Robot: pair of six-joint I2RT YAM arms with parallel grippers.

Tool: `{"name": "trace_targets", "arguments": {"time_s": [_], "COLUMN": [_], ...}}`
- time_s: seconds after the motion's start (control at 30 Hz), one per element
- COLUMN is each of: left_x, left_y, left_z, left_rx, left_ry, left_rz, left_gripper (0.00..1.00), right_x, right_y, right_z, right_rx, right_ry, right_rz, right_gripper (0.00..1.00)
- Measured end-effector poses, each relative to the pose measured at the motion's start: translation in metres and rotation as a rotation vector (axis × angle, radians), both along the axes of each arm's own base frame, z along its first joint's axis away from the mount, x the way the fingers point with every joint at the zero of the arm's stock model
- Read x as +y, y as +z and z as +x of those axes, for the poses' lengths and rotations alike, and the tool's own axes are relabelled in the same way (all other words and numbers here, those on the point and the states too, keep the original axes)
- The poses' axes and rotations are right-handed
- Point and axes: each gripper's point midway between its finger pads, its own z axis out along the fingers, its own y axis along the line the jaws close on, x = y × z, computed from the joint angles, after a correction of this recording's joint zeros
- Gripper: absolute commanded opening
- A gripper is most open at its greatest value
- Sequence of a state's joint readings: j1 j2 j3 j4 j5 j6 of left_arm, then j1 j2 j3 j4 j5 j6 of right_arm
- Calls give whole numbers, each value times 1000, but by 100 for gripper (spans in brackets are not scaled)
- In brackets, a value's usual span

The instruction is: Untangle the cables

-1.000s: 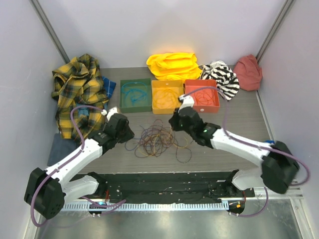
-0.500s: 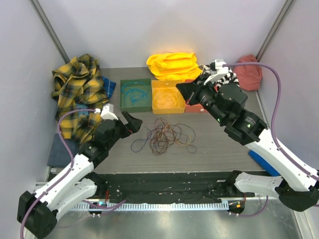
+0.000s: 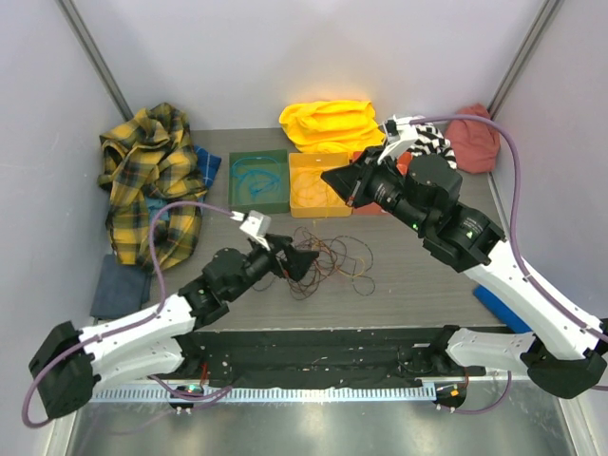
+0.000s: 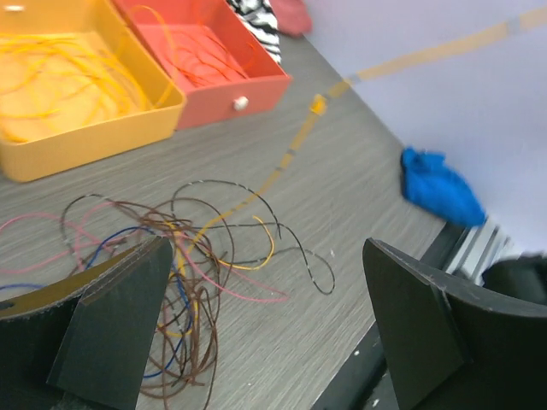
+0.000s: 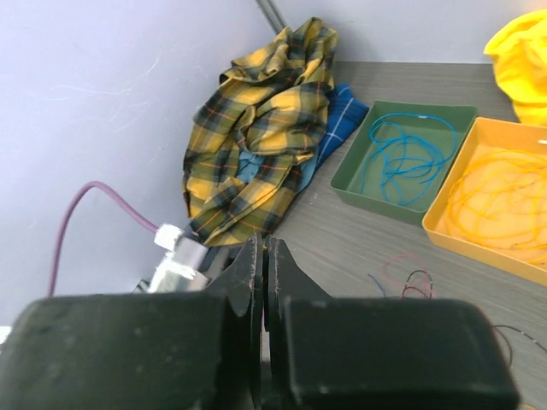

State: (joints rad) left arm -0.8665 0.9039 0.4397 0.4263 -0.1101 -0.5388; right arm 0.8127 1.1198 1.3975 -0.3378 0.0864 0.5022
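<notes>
The cables (image 3: 328, 258) lie as a loose bunch of brown, yellow, pink and blue loops on the grey table in front of the trays. My left gripper (image 3: 296, 263) hovers over the bunch's left part with its jaws wide open. In the left wrist view the cables (image 4: 171, 256) lie by the left finger (image 4: 111, 325), and bare table shows between the fingers. A blurred yellow-orange strand (image 4: 282, 162) runs from the bunch toward the far right. My right gripper (image 3: 334, 179) hangs high above the trays, shut, and a yellow cable shows between its jaws (image 5: 265, 256).
The green tray (image 3: 258, 201) holds a teal cable, the yellow tray (image 3: 318, 204) holds yellow cables, and the red tray (image 4: 256, 85) holds red ones. A plaid shirt (image 3: 152, 180) and yellow (image 3: 328, 123), striped (image 3: 432, 142), pink (image 3: 475, 138) and blue (image 3: 499, 309) cloths ring the table.
My left gripper opened and swung from the bunch's left side to over it. My right arm rose from the table beside the bunch to high above the trays, still shut.
</notes>
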Motion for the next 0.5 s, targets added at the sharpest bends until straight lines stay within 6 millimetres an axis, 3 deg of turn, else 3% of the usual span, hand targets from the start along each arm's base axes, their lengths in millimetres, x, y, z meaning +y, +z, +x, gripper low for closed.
{"name": "trace_targets", "arguments": {"time_s": [0.17, 0.3, 0.5], "left_x": [-26, -35, -44], "left_y": [-17, -31, -28], "left_z": [-3, 12, 35], "left_rx": [-63, -86, -139], "left_ry": [-59, -35, 26], "left_rz": [95, 162, 207], "left_gripper": [100, 97, 90], "right_x": [4, 6, 3], "right_y": [1, 2, 9], "right_z": [-5, -8, -14], "right_rx": [17, 27, 26], "right_ry": [25, 41, 49], "right_rz": [20, 34, 58], "right_gripper": [1, 1, 1]}}
